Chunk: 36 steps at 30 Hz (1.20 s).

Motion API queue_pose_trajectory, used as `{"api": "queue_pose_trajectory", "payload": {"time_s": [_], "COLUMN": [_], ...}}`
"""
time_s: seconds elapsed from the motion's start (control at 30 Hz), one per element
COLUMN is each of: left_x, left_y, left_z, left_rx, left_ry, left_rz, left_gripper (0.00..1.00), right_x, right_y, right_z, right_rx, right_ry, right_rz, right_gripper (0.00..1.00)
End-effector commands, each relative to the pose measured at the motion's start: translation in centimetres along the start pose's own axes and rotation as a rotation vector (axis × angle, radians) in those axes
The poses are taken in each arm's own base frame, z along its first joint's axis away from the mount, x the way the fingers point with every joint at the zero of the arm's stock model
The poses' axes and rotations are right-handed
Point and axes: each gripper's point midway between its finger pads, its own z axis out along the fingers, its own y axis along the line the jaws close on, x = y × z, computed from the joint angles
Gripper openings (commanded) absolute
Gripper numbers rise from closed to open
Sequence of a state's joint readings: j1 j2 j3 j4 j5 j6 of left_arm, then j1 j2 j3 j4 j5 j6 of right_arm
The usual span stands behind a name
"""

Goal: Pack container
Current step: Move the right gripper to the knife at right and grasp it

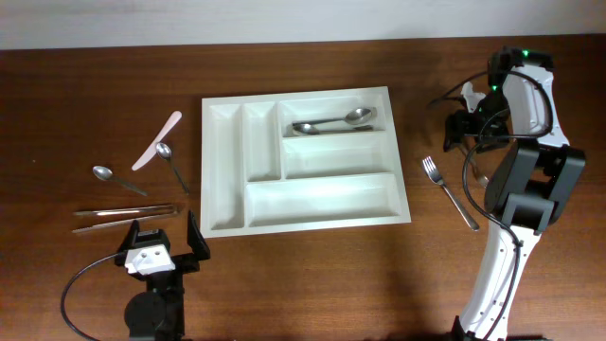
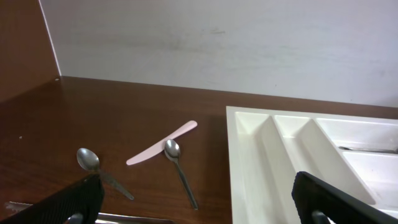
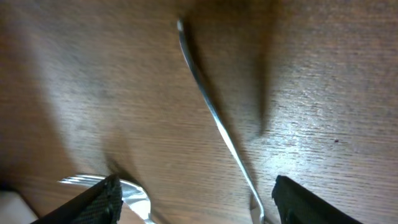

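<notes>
The white five-compartment tray (image 1: 322,201) lies mid-table, with spoons (image 1: 331,123) in its top right compartment. The tray's left end shows in the left wrist view (image 2: 249,155). My left gripper (image 1: 166,239) is open and empty near the front edge, left of the tray. In its wrist view (image 2: 199,211) a pink knife (image 2: 163,151) and two spoons (image 2: 180,171) (image 2: 99,168) lie ahead of it. My right gripper (image 1: 461,128) is open, low over the table right of the tray. In its wrist view (image 3: 205,208) a thin metal handle (image 3: 214,118) lies between the fingers.
Left of the tray lie the pink knife (image 1: 156,140), two spoons (image 1: 172,163) (image 1: 115,178) and a pair of metal tongs (image 1: 128,216). A fork (image 1: 450,192) lies right of the tray. A shiny utensil end (image 3: 134,193) shows by my right gripper's left finger.
</notes>
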<state>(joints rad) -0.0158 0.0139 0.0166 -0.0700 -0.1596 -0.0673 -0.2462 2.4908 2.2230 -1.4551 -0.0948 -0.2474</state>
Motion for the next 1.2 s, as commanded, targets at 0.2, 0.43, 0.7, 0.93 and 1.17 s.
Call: {"api": "queue_pose_trajectory", "payload": {"time_s": [0.2,0.43,0.7,0.93,1.17], "left_x": [0.1,0.1,0.1,0.1,0.1], "left_y": [-0.2,-0.2,-0.2,-0.2,-0.2], "left_z": [0.0,0.0,0.0,0.0,0.0], "left_rx": [0.014,0.014,0.014,0.014,0.014], "left_ry": [-0.003,-0.003,-0.003,-0.003,-0.003], "left_rz": [0.016,0.016,0.016,0.016,0.016], "left_gripper": [0.99,0.99,0.99,0.99,0.99], "right_x": [0.4,1.1,2.2,2.1,1.6], "right_y": [-0.8,-0.8,-0.8,-0.9,-1.0], "right_z": [0.2,1.9,3.7,3.9,3.9], "right_rx": [0.057,0.050,0.047,0.048,0.052], "right_ry": [0.002,0.033,0.075,0.069,0.049], "right_rz": [-0.004,-0.002,0.004,0.004,0.003], "right_gripper": [0.67,0.50,0.24,0.10,0.04]}}
